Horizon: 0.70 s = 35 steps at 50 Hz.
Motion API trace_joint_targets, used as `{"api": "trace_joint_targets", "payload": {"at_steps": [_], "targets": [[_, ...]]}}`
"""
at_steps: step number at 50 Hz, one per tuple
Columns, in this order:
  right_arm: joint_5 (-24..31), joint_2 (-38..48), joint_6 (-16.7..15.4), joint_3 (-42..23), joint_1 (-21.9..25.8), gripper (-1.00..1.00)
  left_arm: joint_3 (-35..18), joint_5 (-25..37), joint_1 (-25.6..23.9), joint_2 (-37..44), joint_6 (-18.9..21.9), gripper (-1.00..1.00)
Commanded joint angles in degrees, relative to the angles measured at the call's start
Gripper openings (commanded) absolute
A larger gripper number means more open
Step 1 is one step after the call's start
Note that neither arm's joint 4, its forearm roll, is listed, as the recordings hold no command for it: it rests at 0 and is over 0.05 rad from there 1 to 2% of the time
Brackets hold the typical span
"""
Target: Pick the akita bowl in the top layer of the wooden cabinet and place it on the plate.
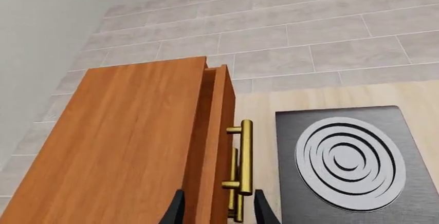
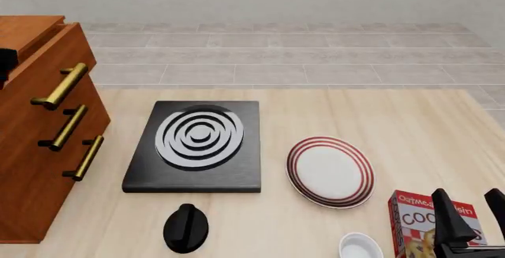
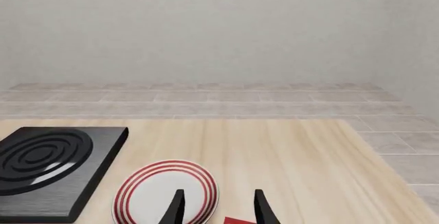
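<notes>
1. Wooden cabinet (image 2: 35,145): reddish-brown, standing at the far left of the table. It has three drawers with brass bar handles.
2. Top layer (image 2: 55,63): pulled out only a crack, going by the narrow gap shown in the left wrist view. Its brass handle (image 1: 245,154) lies just ahead of the left fingertips.
3. Left gripper (image 1: 218,208): fingers apart, one on each side of the drawer front and handle, clamped on nothing.
4. Akita bowl: not visible in any view, presumably inside the top drawer.
5. Black stove (image 2: 196,145): between cabinet and plate. A black knob-like item (image 2: 186,227) sits near its front edge.
6. Plate (image 2: 330,171): white with red rings, bare, just ahead of the right fingers.
7. Small white bowl (image 2: 361,247): plain, at the table's near edge.
8. Cookie box (image 2: 414,222): touching or just beside the right fingers.
9. Right gripper (image 3: 218,208): fingers apart, holding nothing.
10. Risks, as judged: the left fingers could close on the drawer front's edge rather than the bar and slip off. A skewed pull could jam the drawer. The right arm could knock the box onto the plate.
</notes>
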Motion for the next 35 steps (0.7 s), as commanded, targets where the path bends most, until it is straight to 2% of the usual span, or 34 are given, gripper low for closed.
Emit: {"api": "trace_joint_targets", "payload": {"at_steps": [1, 35], "targets": [[-0.77, 0.74, -0.02, 0.02, 0.02, 1.00, 3.42, -0.85, 0.46, -0.69, 0.20, 1.00], [-0.24, 0.29, -0.06, 0.02, 0.14, 1.00, 8.25, -3.28, 1.02, -0.17, -0.78, 1.00]]}}
